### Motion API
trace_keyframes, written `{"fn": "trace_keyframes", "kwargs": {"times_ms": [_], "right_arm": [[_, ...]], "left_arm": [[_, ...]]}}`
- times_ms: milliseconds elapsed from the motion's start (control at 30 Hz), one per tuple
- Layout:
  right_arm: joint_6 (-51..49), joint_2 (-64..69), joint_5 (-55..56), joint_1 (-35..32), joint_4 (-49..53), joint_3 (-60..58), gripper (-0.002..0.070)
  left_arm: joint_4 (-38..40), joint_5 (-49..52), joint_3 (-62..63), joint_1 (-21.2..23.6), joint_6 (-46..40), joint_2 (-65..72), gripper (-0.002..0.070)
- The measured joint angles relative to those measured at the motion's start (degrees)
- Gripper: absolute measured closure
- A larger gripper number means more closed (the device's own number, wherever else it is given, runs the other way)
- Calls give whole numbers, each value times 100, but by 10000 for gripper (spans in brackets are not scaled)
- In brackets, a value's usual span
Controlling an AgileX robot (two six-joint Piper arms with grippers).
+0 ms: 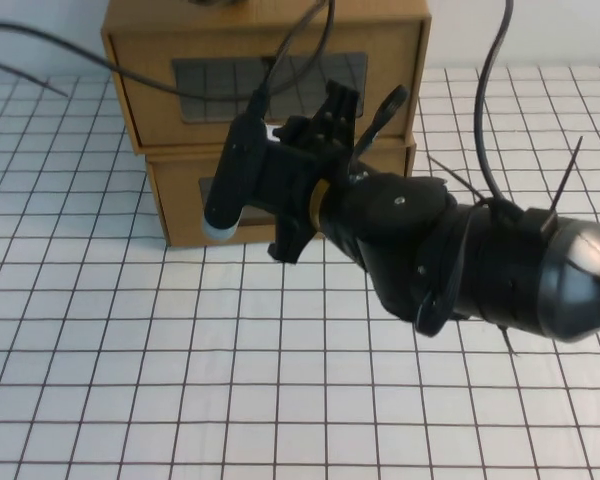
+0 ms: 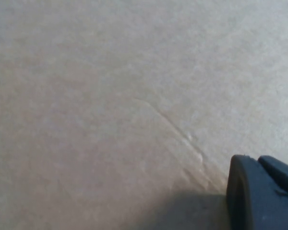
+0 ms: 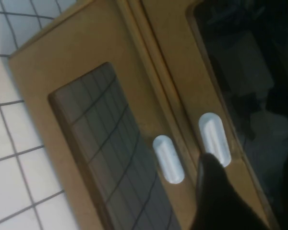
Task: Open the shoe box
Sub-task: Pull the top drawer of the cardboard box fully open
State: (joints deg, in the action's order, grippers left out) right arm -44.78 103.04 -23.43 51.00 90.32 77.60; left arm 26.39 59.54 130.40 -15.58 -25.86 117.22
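Two brown cardboard shoe boxes are stacked at the back of the table, the upper box (image 1: 150, 50) on the lower box (image 1: 175, 205), each with a dark window in its front. My right gripper (image 1: 367, 100) is open at the upper box's front. In the right wrist view one dark finger (image 3: 216, 191) has its tip at the upper box's white handle (image 3: 214, 136), and the lower box's white handle (image 3: 168, 159) lies beside it. My left gripper (image 2: 264, 194) hovers very close over plain cardboard (image 2: 110, 96), with the tips of both fingers in sight.
The white gridded table (image 1: 180, 380) spreads in front of the boxes. My right arm (image 1: 480, 260) crosses the middle from the right, with black cables (image 1: 495, 60) looping above it. Only a dark bit of the left gripper shows at the top edge of the high view.
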Motion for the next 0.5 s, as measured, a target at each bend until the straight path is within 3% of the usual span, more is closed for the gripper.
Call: {"fn": "trace_keyframes", "kwargs": {"times_ms": [500], "right_arm": [[-8, 778, 297, -324, 498, 627, 461]], "left_arm": [[32, 12, 0, 0, 54, 0, 677]]}}
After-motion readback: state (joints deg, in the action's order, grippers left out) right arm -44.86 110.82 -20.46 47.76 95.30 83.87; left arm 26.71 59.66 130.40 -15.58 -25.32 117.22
